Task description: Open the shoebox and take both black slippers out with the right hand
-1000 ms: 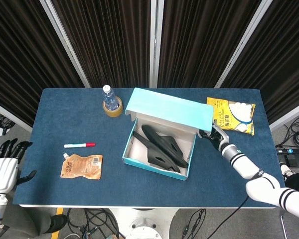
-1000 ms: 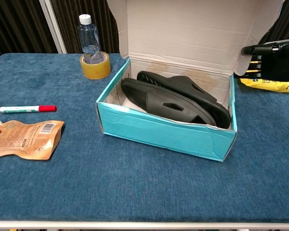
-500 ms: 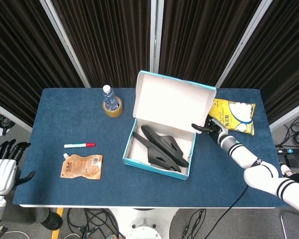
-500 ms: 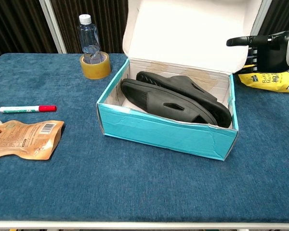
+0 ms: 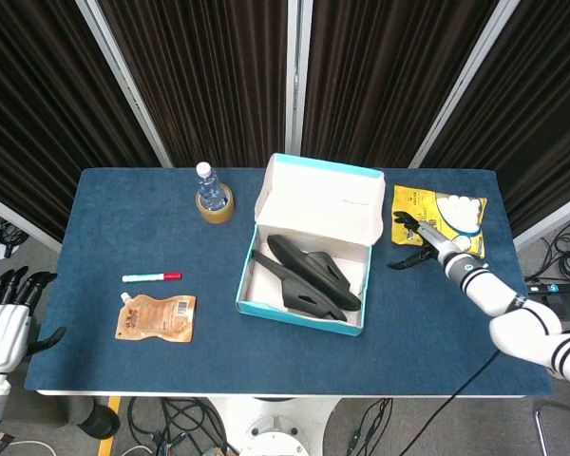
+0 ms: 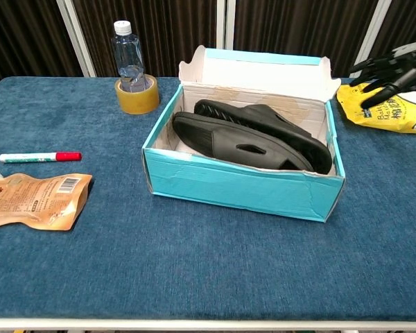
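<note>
The teal shoebox (image 5: pixel 297 313) (image 6: pixel 236 186) stands open in the middle of the table, its lid (image 5: pixel 323 201) (image 6: pixel 260 71) tipped back flat behind it. Two black slippers (image 5: pixel 309 278) (image 6: pixel 253 142) lie side by side inside. My right hand (image 5: pixel 421 237) (image 6: pixel 390 72) hovers to the right of the box, fingers spread, holding nothing and clear of the lid. My left hand (image 5: pixel 9 309) hangs off the table's left edge with its fingers apart and empty; the chest view does not show it.
A yellow snack bag (image 5: pixel 446 218) (image 6: pixel 395 111) lies under my right hand. A water bottle (image 5: pixel 208 185) (image 6: pixel 128 54) stands in a tape roll (image 5: pixel 216 206) (image 6: pixel 138 96) at the back. A red-capped marker (image 5: pixel 152 276) (image 6: pixel 38 157) and brown pouch (image 5: pixel 156 317) (image 6: pixel 31 200) lie left.
The lid has swung from nearly upright to fully back. My right hand has let go of it and drawn away to the right, over the snack bag.
</note>
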Controlling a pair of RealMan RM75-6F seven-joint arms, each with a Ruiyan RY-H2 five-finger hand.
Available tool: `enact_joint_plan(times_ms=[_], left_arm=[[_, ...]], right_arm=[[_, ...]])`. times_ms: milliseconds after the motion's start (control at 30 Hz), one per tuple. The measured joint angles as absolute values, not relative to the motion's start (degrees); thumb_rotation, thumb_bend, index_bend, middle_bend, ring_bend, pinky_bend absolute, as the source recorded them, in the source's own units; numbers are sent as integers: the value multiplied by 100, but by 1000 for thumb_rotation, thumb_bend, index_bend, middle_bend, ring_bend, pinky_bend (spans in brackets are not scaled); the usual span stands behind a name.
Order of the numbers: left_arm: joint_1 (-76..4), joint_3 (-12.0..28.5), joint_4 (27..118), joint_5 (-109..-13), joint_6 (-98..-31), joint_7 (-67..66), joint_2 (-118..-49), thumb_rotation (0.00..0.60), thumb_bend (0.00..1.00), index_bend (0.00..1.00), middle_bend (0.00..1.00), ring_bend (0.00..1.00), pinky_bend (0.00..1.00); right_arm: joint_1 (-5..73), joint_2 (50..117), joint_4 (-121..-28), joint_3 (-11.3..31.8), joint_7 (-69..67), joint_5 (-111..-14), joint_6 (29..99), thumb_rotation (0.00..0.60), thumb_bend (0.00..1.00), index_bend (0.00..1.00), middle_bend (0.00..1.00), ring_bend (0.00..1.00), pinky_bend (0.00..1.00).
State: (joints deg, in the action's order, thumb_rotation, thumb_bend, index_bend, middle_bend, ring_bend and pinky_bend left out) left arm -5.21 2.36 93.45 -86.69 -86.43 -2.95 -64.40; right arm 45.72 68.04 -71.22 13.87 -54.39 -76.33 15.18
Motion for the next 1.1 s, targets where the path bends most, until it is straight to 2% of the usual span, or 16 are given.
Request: enact_joint_plan(times_ms=[233,333,433,567,767,1100], left_arm=[[-541,264,9368,-8700,-8670,-325,-6428,600,166,163,171,69,72],[-513,255,9378,-8714,-8715,-330,-6428,600,165,163,171,69,72],[-481,248,9379,-8703,-8746,-317,-6437,600,166,163,171,69,72],[-449,230,9334,-8696,-8767,-276,-6460,600,165,163,171,69,72],[-414,213,9234,-8677,-8773,-161,-6520,600,165,163,171,69,72],[-406,198,9039,-8690,-8742,52,-6621,600,166,163,171,69,72]], right_arm=[[4329,5995,-8497,1225,-4367,-7587,2350,600,0,25,129,0,0],[4249,5808,-9050,1228,-3852,-7607,2869,600,2,47,144,11,0],[4263,5789,-9306,1228,-3273,-7607,3107,600,2,52,152,19,0],[4423,5950,-9426,1188,-2393,-7435,3146,600,19,55,159,36,8],[4800,6424,-9522,1011,-922,-6575,3196,600,27,55,163,49,15],[5250,7199,-9731,558,1037,-4803,4055,600,26,64,166,74,19]])
